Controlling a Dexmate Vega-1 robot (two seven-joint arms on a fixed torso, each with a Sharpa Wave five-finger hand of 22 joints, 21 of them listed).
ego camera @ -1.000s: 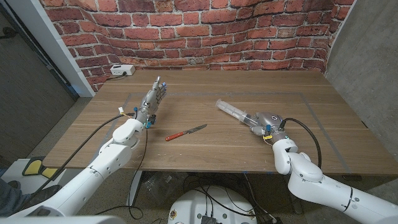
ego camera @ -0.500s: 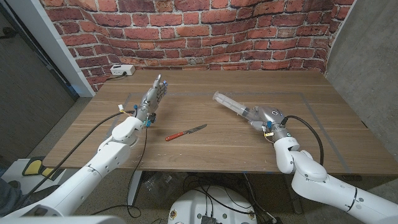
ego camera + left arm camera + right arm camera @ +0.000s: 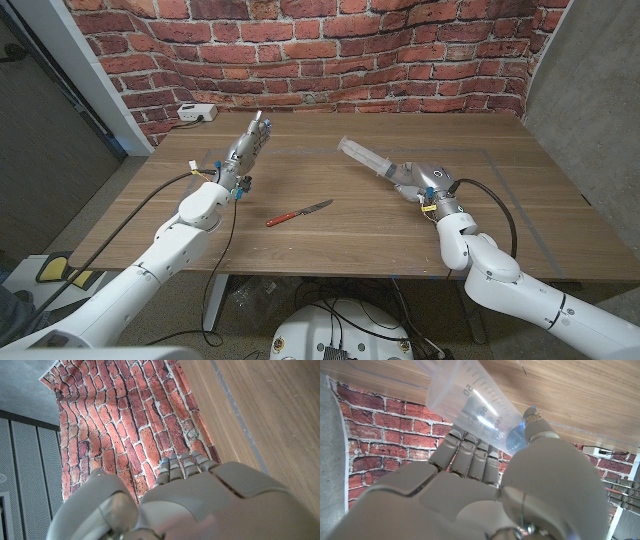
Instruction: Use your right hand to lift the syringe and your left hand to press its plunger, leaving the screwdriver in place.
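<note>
The right hand (image 3: 424, 184) grasps the syringe (image 3: 366, 160) by its near end, over the right half of the table (image 3: 520, 200), with the clear barrel slanting up and away toward the table's middle. In the right wrist view the fingers (image 3: 470, 455) wrap the barrel, whose printed scale reads "50" and "160". The left hand (image 3: 245, 152) holds nothing, its fingers straight and pointing toward the brick wall (image 3: 330, 50). A red-handled screwdriver (image 3: 298, 212) lies on the table between the arms.

Lighting: even, bright, soft shadows. Head view sharp, brick wall (image 3: 300, 50) bowed at edges. Wrist views: near robot hand (image 3: 470, 495) blurred; syringe (image 3: 470, 405) shows glare.
</note>
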